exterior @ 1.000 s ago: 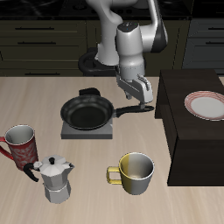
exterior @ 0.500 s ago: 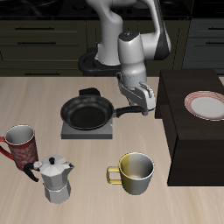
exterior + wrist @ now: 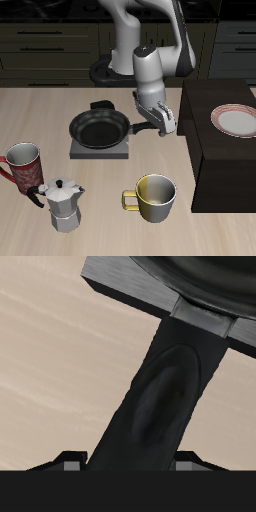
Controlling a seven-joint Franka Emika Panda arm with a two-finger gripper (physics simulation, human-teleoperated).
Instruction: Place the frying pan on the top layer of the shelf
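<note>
- The frying pan (image 3: pixel 99 128) sits on the grey burner plate (image 3: pixel 100 150) on the worktop (image 3: pixel 100 215), beside the shelf (image 3: pixel 225 150).
- The pincer (image 3: pixel 160 126) straddles the pan's handle (image 3: pixel 165 386); whether it pinches, I cannot tell.

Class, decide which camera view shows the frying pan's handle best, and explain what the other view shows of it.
The wrist view shows the handle best: it fills the frame, running from the pan's rim toward the pincer. The exterior view shows the whole frying pan on the burner plate, but the handle there is small and partly covered by the pincer.
</note>
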